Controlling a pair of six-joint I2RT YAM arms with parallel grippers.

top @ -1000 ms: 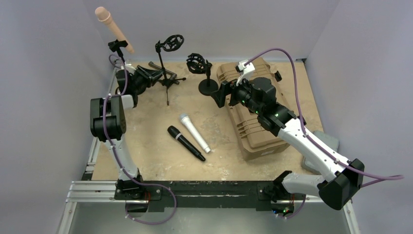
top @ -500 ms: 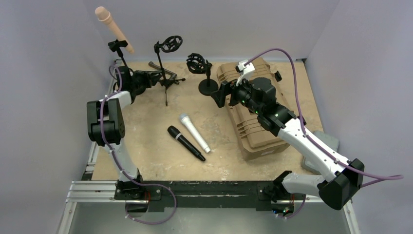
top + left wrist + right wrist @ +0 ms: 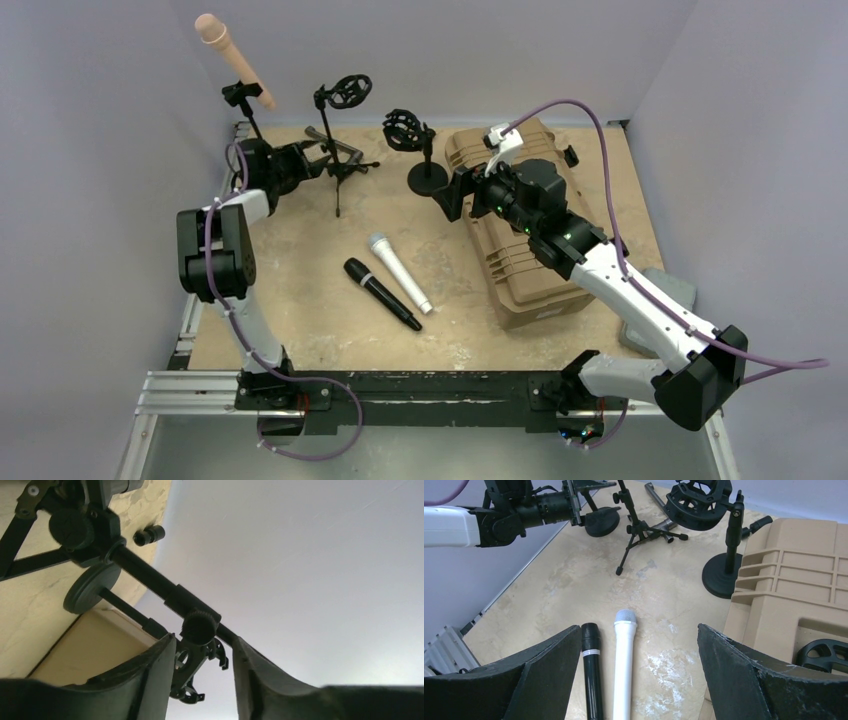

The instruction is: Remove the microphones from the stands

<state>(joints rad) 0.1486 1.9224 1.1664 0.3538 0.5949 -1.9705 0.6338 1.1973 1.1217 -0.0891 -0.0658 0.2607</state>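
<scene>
Pink mic (image 3: 233, 58) sits tilted in its stand (image 3: 243, 100), far left. Left jaws are narrow, just short of a tripod (image 3: 150, 580) rod; they do not grip it. Right jaws are wide, above black mic (image 3: 381, 293) and white mic (image 3: 398, 272) on the tabletop (image 3: 300, 330).

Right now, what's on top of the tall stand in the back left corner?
A peach microphone sits in the black clip atop the tall stand, slanting head-up toward the left. From above, the left arm covers the stand's lower end.
</scene>
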